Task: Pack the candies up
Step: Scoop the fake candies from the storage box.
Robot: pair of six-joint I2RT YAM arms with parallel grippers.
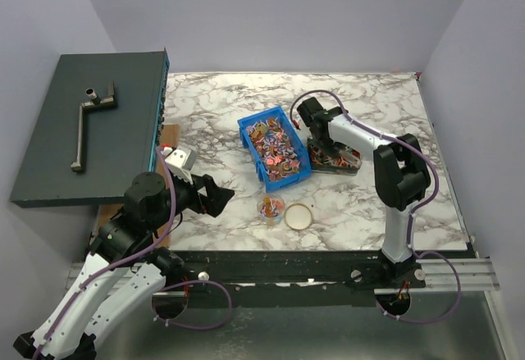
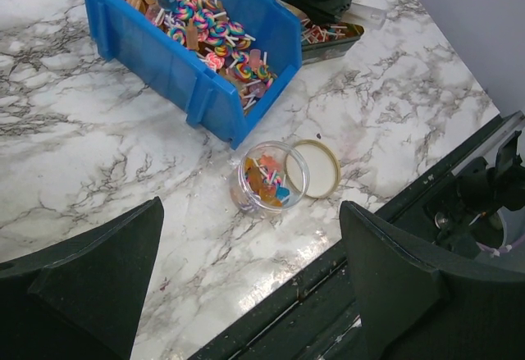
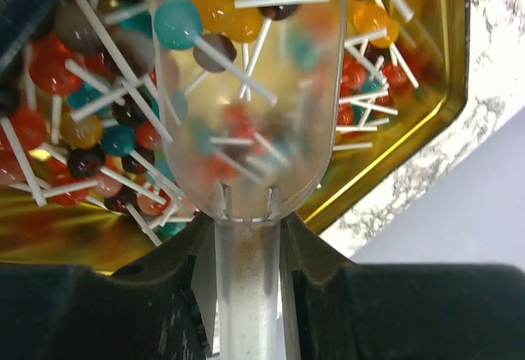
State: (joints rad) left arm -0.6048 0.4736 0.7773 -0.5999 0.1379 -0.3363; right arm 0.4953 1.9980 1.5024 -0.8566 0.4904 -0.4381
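Presently the right gripper (image 3: 246, 249) is part-closed on the handle of a clear scoop (image 3: 262, 130), candies (image 3: 82, 97) heaped just ahead in a gold tray (image 3: 426, 106); tangled sticks could be dragged over the rim.

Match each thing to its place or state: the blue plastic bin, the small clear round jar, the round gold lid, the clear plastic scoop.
Things:
1. blue plastic bin
2. small clear round jar
3. round gold lid
4. clear plastic scoop

Places or states:
A. lying flat on the white marble table, beside the jar
B. clamped by its handle in the right jaws
C. full of candies
D. uncapped, holding a few candies

Pairs: 1-C, 2-D, 3-A, 4-B
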